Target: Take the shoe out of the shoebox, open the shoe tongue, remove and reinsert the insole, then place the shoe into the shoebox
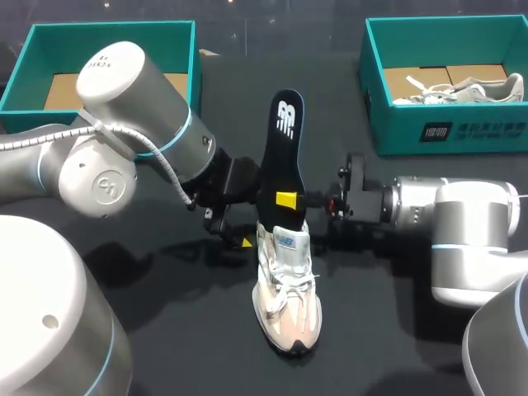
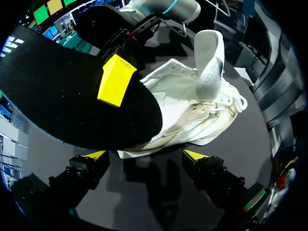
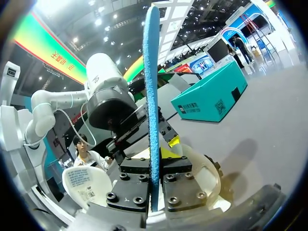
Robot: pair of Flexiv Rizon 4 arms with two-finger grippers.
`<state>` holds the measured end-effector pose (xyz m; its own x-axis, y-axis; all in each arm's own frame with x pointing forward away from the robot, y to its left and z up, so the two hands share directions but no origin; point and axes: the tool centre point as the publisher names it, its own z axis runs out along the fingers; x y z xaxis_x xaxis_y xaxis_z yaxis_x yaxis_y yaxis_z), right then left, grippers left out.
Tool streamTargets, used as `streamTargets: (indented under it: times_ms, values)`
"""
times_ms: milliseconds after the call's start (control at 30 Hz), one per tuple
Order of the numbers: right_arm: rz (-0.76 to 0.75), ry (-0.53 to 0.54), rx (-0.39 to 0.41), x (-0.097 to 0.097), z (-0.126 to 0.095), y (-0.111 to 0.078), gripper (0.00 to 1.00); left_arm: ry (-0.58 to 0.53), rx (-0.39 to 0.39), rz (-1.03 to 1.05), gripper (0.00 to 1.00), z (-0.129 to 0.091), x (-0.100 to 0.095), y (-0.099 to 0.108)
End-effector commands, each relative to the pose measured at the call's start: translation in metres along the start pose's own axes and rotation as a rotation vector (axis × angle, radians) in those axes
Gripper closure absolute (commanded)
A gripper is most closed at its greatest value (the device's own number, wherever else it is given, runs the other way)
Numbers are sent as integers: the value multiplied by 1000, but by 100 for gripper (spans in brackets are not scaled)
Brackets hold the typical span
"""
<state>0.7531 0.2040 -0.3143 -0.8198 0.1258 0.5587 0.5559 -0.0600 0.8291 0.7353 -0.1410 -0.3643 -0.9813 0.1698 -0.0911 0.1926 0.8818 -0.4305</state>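
A white and beige sneaker (image 1: 286, 290) stands on the black table with its toe toward the front edge. A black insole (image 1: 280, 153) is held slanting over its heel opening. My right gripper (image 1: 289, 200) is shut on the insole, low on its length. In the right wrist view the insole (image 3: 151, 91) shows edge-on between the shut fingers (image 3: 155, 163), with the shoe (image 3: 204, 171) below. My left gripper (image 1: 239, 235) is open beside the shoe's heel. In the left wrist view its open fingers (image 2: 144, 156) flank the sneaker (image 2: 192, 110), holding nothing, and the insole (image 2: 72, 96) lies ahead of them.
A teal shoebox (image 1: 29, 58) with a cardboard floor sits at the back left. Another teal shoebox (image 1: 445, 128) at the back right holds a second pale sneaker (image 1: 466, 89). Bare black table lies in front of the shoe.
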Motion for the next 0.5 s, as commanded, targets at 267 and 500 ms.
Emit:
streamTargets:
  times_ms: [267,500]
  values:
    - [16,1,12,2,0,-10,100,0,1,0,0,1,0,1]
    - [33,10,28,1,2,-19,100,0,1,0,0,1,0,1]
